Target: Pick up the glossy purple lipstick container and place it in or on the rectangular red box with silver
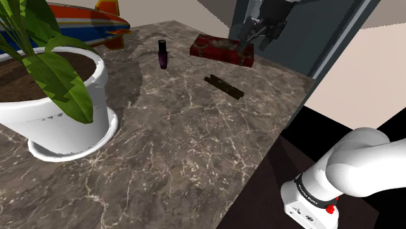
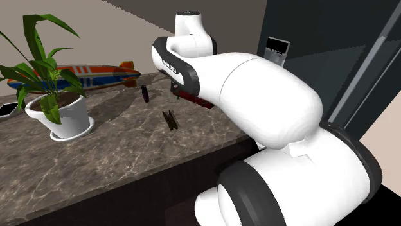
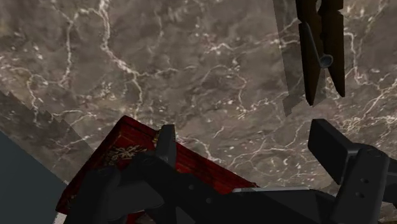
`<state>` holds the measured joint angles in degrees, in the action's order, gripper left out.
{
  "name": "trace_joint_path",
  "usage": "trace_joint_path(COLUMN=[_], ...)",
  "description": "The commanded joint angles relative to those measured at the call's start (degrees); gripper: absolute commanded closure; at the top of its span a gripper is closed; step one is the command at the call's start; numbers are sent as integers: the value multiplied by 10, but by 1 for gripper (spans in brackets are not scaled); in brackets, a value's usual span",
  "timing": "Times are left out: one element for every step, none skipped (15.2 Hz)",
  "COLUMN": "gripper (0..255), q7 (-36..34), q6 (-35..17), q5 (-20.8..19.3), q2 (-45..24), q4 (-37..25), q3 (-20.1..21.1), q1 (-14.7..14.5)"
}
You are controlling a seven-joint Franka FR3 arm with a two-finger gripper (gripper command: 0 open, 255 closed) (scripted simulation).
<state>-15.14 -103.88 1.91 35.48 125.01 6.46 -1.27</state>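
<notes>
A: Nearest item, wrist view: the gripper. Its two black fingers stand well apart with nothing between them. Log as wide open, empty.

B: Agreed. What lies under it?

A: A corner of the red box, dark red with a pale ornament on its lid, lying on the marbled surface. Beyond the fingers lies a dark clothespin.

B: Target position?

A: The lipstick container is in the upper middle of the shoulder view, left of the red box and apart from it. It is upright, purple with a darker top, and stands free on the surface. A toy airship sits near it at upper left.

B: Gripper relative to it?

A: In the shoulder view the gripper is at the top of the frame, right of centre, over the box and well apart from the lipstick. Pick not yet begun.

B: Handling estimate?

A: Judged small, light and rigid. The glossy round barrel is probably slippery. With its narrow base, a sideways nudge would likely tip it.

B: Grasp site?

A: Suggest descending from above with one finger on either side of the barrel, about mid-height, closing squarely across it. An off-centre pinch could squeeze it out. The white plant pot at lower left is well clear.
</notes>
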Motion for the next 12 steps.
trace_joint_path(gripper=[0, 0, 0, 0, 0, 0, 0, 0, 0, 0, 0, 0], q7=[-22, -33, -45, -56, -68, -79, -91, -104, -116, -129, -141, -155], q6=[-8, -13, -18, -21, -25, -27, -30, -31, -32, -32, -31, -29], q5=[-1, -3, -5, -8, -12, -17, -23, -30, -37, -46, -55, -65], q2=[-31, -49, -66, -85, -103, -122, -141, -161, -181, -202, -223, -245], q4=[-26, -40, -55, -70, -87, -104, -121, -140, -160, -180, -201, -223], q3=[20, 30, 40, 51, 61, 71, 81, 91, 100, 110, 120, 129], q1=[-1, -2, -1, -1, -1, -1, -1, -1, -1, -1, -2, -3])
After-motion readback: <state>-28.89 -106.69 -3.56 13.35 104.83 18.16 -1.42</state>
